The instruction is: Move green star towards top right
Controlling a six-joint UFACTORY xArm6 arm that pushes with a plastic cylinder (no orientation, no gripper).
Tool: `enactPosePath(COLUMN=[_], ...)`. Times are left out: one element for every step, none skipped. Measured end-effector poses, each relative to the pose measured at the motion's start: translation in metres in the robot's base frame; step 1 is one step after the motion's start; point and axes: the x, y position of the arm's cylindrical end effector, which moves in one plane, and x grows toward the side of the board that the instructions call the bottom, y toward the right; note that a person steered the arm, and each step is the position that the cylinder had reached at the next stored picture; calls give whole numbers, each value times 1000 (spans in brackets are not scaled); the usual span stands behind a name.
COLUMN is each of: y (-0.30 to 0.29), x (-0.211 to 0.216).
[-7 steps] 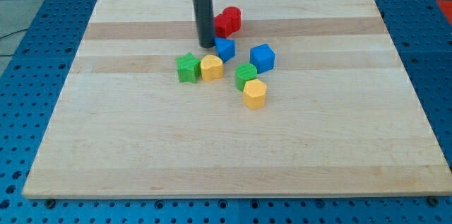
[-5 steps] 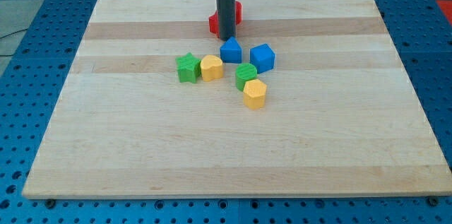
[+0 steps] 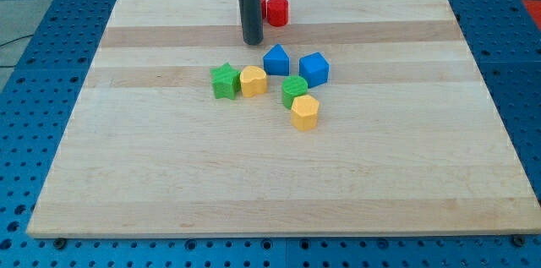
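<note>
The green star lies left of the board's middle, touching a yellow block on its right. My tip rests on the board above the cluster, up and to the right of the star and well apart from it. The dark rod rises from there to the view's top. A blue block sits just right of and below the tip.
A blue cube, a second green block and a yellow block sit right of the star. A red block lies near the top edge, right of the rod. The wooden board lies on a blue perforated table.
The rod swung right toward the red blocks, then back left. The blue block shifted a little right; two red blocks show now, one partly behind the rod. The green star has not moved.
</note>
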Motion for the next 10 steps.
enactPosePath(y=[39,54,77,54,60,64,64,73,76,64], x=[27,65,100,120,120,118,123,124,149,176])
